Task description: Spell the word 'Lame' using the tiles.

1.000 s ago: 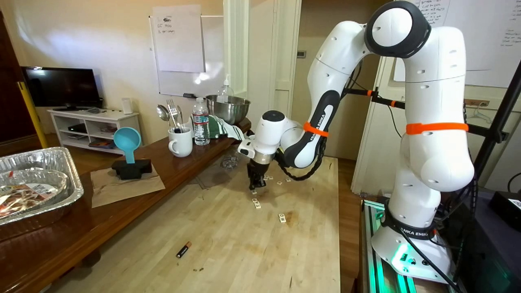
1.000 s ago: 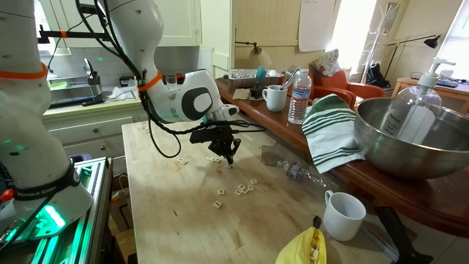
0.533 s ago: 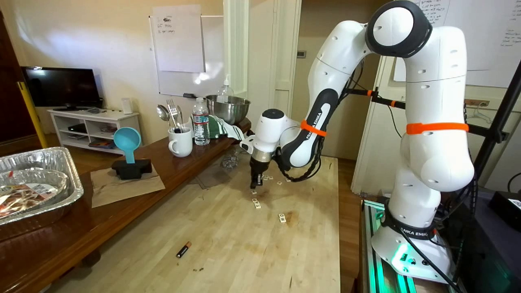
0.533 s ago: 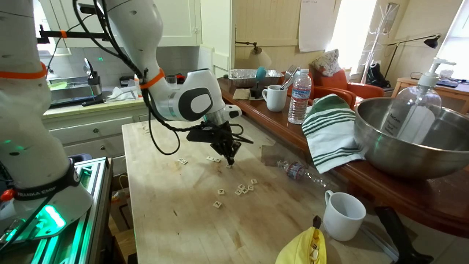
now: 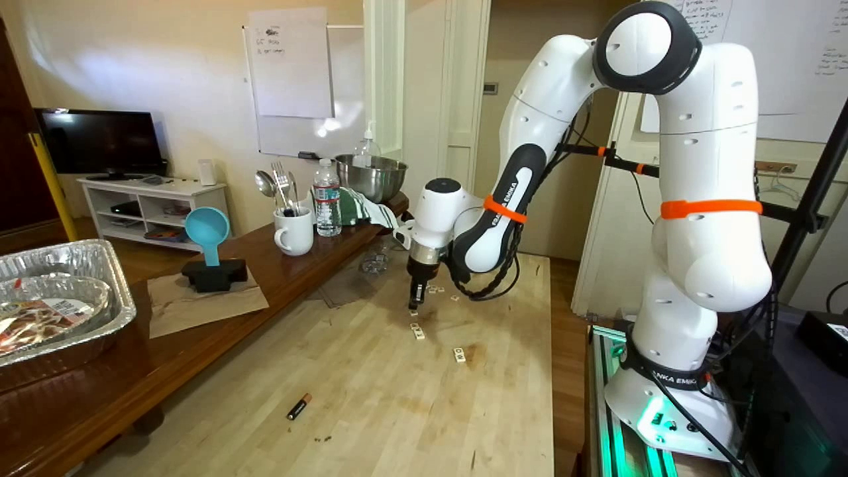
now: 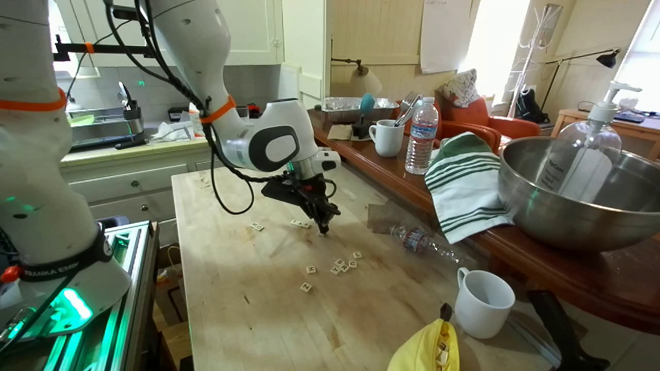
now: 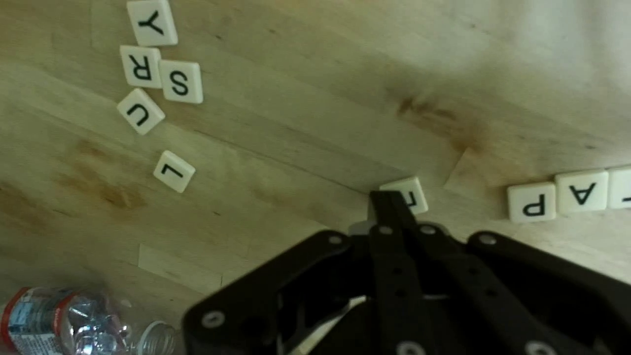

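Fingers together, tips down, the gripper (image 7: pixel 394 202) stands right over one tile (image 7: pixel 414 191) on the wooden table (image 6: pixel 232 309); part of the letter is covered, and whether the tips touch it cannot be told. Over in the wrist view, the P tile (image 7: pixel 532 202), the A tile (image 7: pixel 581 191) and a third tile (image 7: pixel 621 187), cut off at the edge, sit in a tight row! Well across, the L tile (image 7: pixel 174 171) lies apart, then the U tile (image 7: pixel 141 111) just beside the R tile (image 7: pixel 141 67), which touches the S tile (image 7: pixel 181 82), the Y tile (image 7: pixel 153 22) just beyond. A clear bottle (image 7: pixel 42 320) lies on its side. In an exterior view, a yellow pouch (image 6: pixel 420 350) sits near a white mug (image 6: pixel 484 309).
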Motion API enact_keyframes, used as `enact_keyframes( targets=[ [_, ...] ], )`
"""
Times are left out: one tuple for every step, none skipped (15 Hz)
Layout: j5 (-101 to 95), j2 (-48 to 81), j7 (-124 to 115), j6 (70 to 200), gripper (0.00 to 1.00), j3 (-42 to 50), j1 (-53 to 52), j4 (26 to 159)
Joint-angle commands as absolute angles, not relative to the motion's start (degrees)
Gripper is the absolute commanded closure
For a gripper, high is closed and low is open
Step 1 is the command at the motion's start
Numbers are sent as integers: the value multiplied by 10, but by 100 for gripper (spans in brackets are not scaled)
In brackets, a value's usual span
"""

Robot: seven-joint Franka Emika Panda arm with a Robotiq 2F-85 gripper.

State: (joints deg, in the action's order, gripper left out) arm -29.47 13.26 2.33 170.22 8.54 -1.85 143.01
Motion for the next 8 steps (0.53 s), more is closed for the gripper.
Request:
enact_keyframes(
  targets=[
    [-258,135,13,1685,100,73,-14,1431],
    [-245,137,17,1688,100,67,-11,1432],
    [-241,138,16,1687,100,68,-13,1430],
    [-238,140,13,1685,100,69,-15,1428],
    [-234,142,14,1685,100,68,-15,1426],
    [-232,145,13,1683,100,69,-16,1424],
    [-233,147,10,1683,100,72,-18,1422],
    [-231,148,12,1682,100,71,-18,1421]
  ],
)
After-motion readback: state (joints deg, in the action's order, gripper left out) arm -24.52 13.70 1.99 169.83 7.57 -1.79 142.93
